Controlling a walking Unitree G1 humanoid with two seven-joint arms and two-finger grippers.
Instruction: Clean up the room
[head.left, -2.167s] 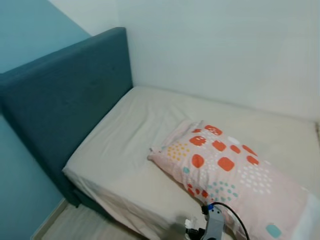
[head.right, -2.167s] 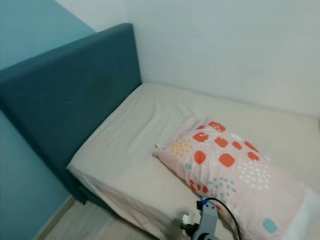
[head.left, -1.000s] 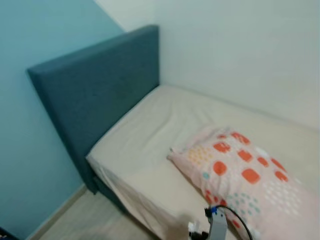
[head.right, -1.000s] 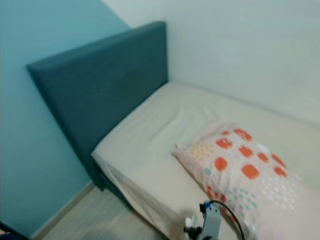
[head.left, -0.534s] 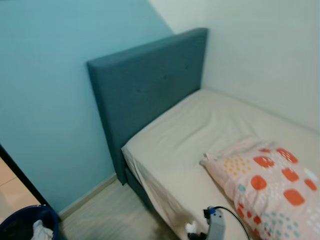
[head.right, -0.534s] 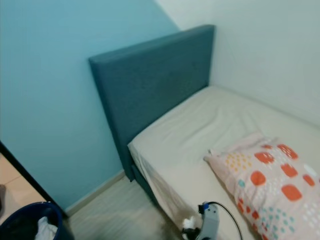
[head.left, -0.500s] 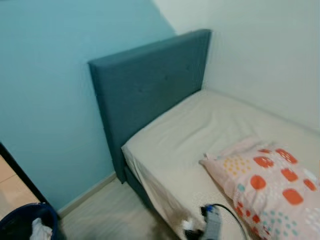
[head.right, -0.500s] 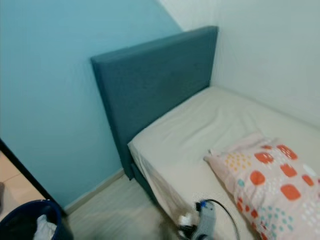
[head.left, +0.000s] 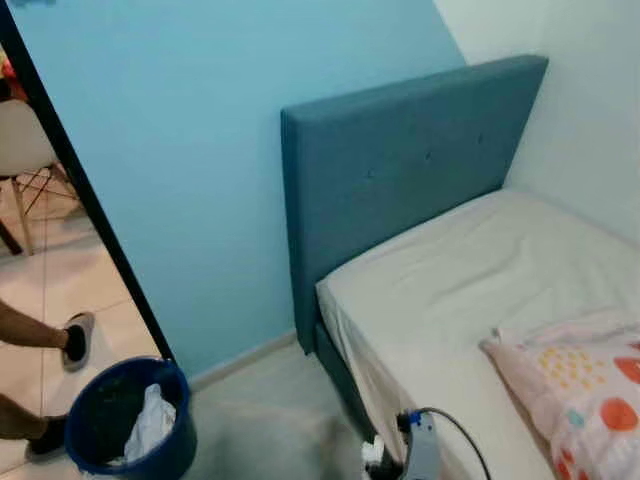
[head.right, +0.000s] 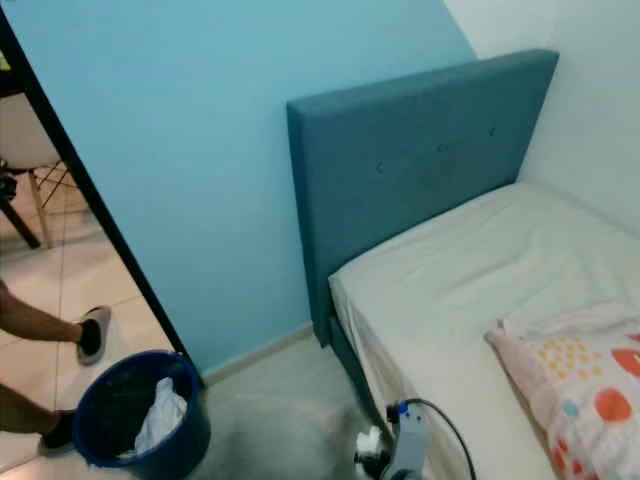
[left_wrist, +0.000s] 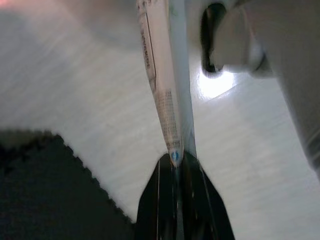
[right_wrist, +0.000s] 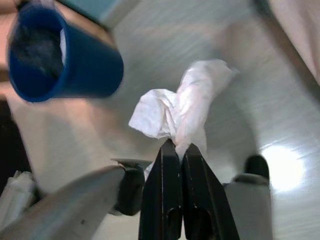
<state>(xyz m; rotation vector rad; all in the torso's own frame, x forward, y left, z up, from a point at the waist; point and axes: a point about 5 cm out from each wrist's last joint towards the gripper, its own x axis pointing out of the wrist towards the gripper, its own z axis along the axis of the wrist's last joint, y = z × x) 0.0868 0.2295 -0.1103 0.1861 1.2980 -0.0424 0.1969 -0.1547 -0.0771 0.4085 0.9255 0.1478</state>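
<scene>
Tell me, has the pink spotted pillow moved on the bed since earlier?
No. The pink spotted pillow keeps its place on the cream mattress relative to the blue headboard; the camera turned.

Crumpled white tissue (right_wrist: 181, 107), pinched, blue bin (right_wrist: 60, 57) near

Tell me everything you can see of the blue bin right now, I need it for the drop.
The blue bin is a round, dark blue bucket that looks like plastic, standing upright and open-topped on the floor by the black door frame, apart from the bed. White crumpled stuff already lies inside against its wall. In the right wrist view the bin sits beyond the white tissue pinched in the right gripper.
</scene>
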